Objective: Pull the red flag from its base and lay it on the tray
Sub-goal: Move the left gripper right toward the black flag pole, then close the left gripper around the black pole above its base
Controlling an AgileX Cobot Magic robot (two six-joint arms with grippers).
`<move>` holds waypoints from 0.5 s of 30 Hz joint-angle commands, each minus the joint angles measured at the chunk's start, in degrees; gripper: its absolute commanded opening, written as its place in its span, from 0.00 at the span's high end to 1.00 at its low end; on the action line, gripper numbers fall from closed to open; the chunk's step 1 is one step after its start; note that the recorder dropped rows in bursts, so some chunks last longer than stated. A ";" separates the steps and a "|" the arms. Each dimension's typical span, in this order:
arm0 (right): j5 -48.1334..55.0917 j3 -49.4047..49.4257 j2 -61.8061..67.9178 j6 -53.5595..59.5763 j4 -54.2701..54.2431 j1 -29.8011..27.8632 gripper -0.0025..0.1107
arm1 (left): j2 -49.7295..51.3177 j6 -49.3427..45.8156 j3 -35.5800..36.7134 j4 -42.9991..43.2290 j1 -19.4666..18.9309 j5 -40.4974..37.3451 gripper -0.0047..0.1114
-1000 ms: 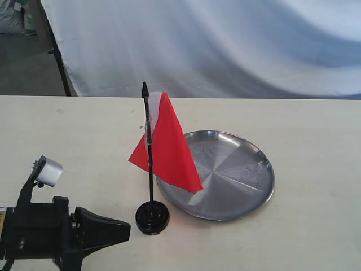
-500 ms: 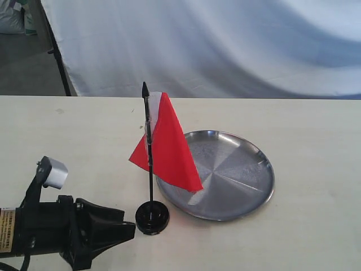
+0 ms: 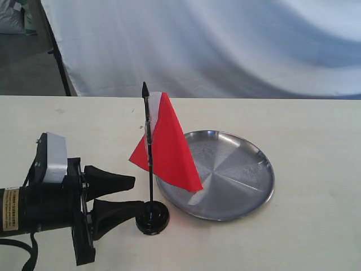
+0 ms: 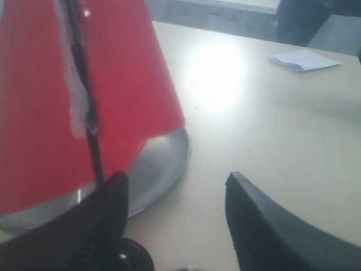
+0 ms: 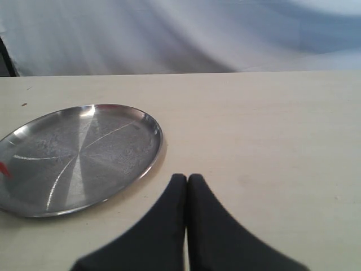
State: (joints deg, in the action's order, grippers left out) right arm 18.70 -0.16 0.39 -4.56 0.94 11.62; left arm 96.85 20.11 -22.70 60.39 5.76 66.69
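Note:
The red flag (image 3: 168, 148) stands upright on its thin black pole (image 3: 149, 164) in the small round black base (image 3: 152, 218), just left of the silver tray (image 3: 237, 175). My left gripper (image 3: 137, 193) is part open above the table, its fingertips just left of the base and low on the pole, gripping nothing. In the left wrist view the red flag (image 4: 45, 84), the pole (image 4: 84, 90), the tray (image 4: 161, 164) and the base (image 4: 134, 258) fill one side, with the left gripper (image 4: 175, 189) part open. My right gripper (image 5: 187, 179) is shut and empty beside the tray (image 5: 79, 152); the exterior view does not show it.
A white cloth backdrop (image 3: 225, 45) hangs behind the table's far edge, with a black stand leg (image 3: 59, 62) at the back left. A folded white paper (image 4: 304, 59) lies on the table in the left wrist view.
My left gripper has advanced to the right toward the base and rolled over, so both fingers now show spread apart. The flag, base and tray have not moved.

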 commanded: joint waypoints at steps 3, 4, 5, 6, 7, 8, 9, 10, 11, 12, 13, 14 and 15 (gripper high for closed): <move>-0.32 0.16 -0.39 0.09 0.51 -0.02 0.98 | 0.93 5.17 -3.36 -1.37 0.32 -6.01 0.53; -0.32 0.16 -0.39 0.09 0.51 -0.02 0.98 | 1.88 5.17 -3.97 -1.37 0.32 -6.14 0.53; -0.32 0.16 -0.39 0.09 0.51 -0.02 0.98 | 2.39 5.17 -4.46 -1.37 0.32 -6.14 0.53; -0.32 0.16 -0.39 0.09 0.51 -0.02 0.98 | 3.27 5.17 -5.31 -1.37 0.32 -6.17 0.53; -0.32 0.16 -0.39 0.09 0.51 -0.02 0.98 | 3.91 5.17 -5.66 -1.37 0.43 -6.17 0.53; -0.32 0.16 -0.39 0.09 0.51 -0.02 0.98 | 4.87 5.43 -6.30 -1.37 1.18 -6.17 0.53; -0.32 0.16 -0.39 0.09 0.51 -0.02 0.98 | 5.63 5.43 -6.81 -1.37 1.95 -6.17 0.53; -0.32 0.16 -0.39 0.09 0.51 -0.02 0.98 | 6.62 5.43 -7.72 -1.37 3.65 -6.53 0.53; -0.32 0.16 -0.39 0.09 0.51 -0.02 0.98 | 7.19 5.43 -8.29 -1.37 4.41 -6.88 0.53; -0.32 0.16 -0.39 0.09 0.51 -0.02 0.98 | 7.66 5.43 -8.87 -1.37 5.26 -7.55 0.53; -0.32 0.16 -0.39 0.09 0.51 -0.02 0.98 | 8.06 5.43 -9.46 -1.37 5.95 -8.02 0.53; -0.32 0.16 -0.39 0.09 0.51 -0.02 0.98 | 8.36 5.43 -9.86 -1.37 6.36 -8.77 0.53; -0.32 0.16 -0.39 0.09 0.51 -0.02 0.98 | 8.57 5.43 -10.40 -1.37 6.86 -9.05 0.53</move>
State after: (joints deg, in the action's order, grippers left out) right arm 18.70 -0.16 0.39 -4.56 0.94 11.62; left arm 104.74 25.07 -31.90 59.19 11.27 58.84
